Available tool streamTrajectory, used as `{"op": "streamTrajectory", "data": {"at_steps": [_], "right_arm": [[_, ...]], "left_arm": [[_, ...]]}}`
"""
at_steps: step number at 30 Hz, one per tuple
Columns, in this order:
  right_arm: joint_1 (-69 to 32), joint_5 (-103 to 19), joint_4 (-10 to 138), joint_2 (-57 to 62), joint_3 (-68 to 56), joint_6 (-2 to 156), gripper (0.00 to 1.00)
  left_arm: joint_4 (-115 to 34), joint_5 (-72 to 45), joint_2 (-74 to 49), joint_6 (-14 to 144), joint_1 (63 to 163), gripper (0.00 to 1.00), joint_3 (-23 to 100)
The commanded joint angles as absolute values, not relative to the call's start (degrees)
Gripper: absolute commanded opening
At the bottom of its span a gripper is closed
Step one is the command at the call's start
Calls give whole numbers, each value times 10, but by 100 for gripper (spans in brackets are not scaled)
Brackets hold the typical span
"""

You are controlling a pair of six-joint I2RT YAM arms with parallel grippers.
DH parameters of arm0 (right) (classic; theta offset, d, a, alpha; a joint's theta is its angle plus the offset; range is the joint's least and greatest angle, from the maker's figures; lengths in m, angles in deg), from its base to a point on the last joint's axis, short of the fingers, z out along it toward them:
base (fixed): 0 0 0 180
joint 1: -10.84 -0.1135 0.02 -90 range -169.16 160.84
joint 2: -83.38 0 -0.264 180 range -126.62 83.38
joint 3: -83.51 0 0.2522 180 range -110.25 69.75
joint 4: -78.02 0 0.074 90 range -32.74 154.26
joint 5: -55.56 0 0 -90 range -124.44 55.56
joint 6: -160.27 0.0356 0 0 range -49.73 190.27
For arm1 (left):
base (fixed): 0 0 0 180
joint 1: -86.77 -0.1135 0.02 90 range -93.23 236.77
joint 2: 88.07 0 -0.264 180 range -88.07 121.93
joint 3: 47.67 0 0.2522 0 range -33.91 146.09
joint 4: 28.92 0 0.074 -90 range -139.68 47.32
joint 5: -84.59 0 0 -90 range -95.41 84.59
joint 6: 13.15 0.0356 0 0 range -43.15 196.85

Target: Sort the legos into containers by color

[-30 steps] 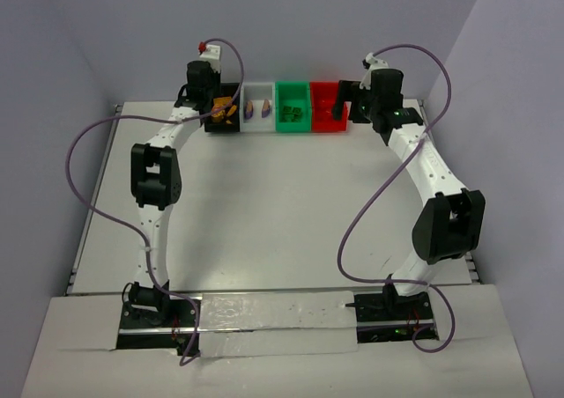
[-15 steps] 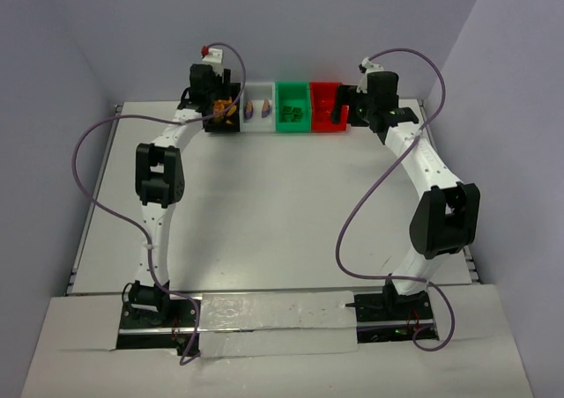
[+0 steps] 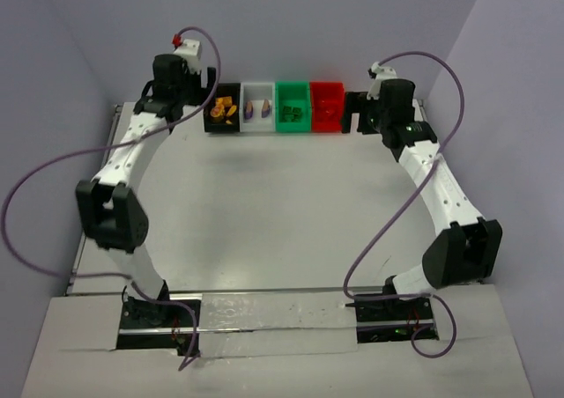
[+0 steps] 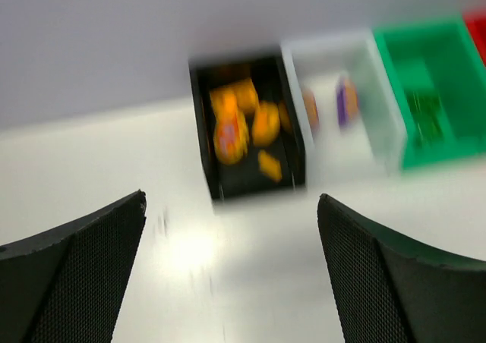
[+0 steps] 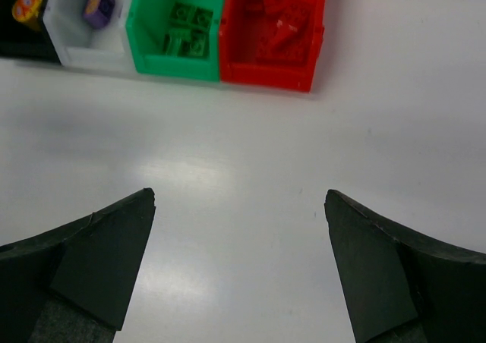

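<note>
Legos (image 4: 231,130) sit sorted in 4 containers (image 3: 293,128) at the far edge of the surface (image 5: 243,146): orange in the black bin (image 4: 258,187), purple in the white bin (image 4: 349,149), green and red in matching bins. The left hand (image 4: 231,200) and right hand (image 5: 240,195) both gape open and empty.

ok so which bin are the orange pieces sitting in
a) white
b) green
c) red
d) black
d: the orange pieces lie inside the black bin, which stands at the left end of the row in the overhead view, right beside the white bin.
</note>
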State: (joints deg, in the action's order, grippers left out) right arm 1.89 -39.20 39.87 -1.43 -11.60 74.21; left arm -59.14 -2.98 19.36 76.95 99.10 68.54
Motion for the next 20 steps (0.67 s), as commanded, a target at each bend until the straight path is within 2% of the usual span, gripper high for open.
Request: {"op": "streamTrajectory", "data": {"at_steps": [1,5,9,20], "right_arm": [[23,-374,406,73,-14,728,100],[24,-373,424,144,49,727,100],[22,-375,444,202,99,729,100],[22,-373,451,246,115,733,100]], "left_arm": [[-690,-79,9,725,994,99,508],[-679,-66,-121,735,990,99,366],[-674,-69,-191,734,990,99,306],[-670,-70,-213,689,990,99,312]]}}
